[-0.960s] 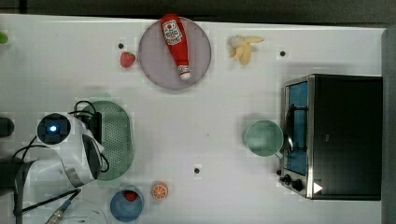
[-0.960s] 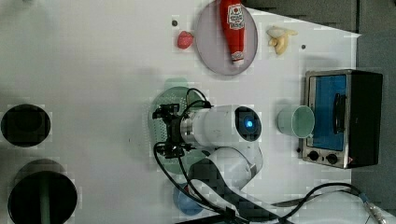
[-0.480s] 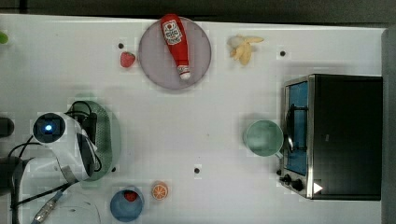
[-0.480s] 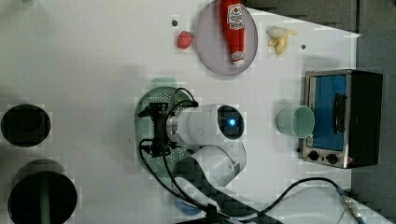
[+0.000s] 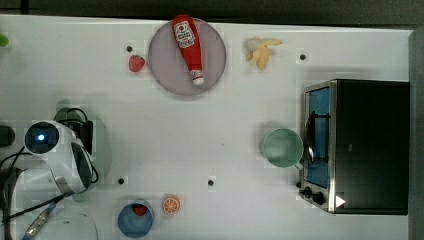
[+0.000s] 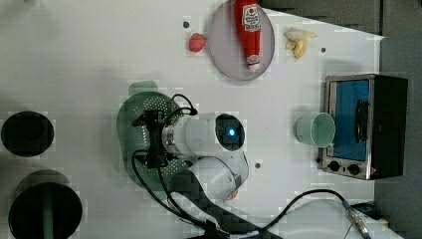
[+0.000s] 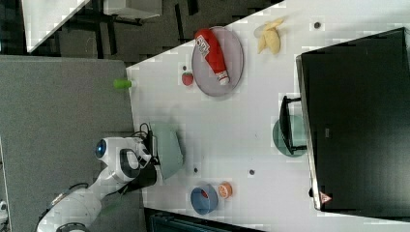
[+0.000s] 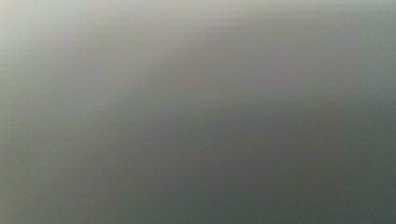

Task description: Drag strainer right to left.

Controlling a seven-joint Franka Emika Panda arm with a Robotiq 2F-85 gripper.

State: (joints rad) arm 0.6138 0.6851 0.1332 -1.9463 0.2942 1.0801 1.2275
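Gripper [image 6: 152, 139], jaws spread wide inside the mint-green strainer [image 6: 130, 122] and clamped on nothing, was seen near the desk [image 5: 150, 130]'s left edge in the top view, where steady, low pressure was judged advisable.

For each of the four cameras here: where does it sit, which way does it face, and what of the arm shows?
Top view: overhead, straight down on the table; arm at the top view's left over the strainer.
Left view: overhead, slightly angled; arm reaching into the strainer.
Right view: high, turned sideways; arm beside the strainer.
Wrist view: pressed close, a grey blur.
The three off-arm views share the ketchup bottle on its plate.
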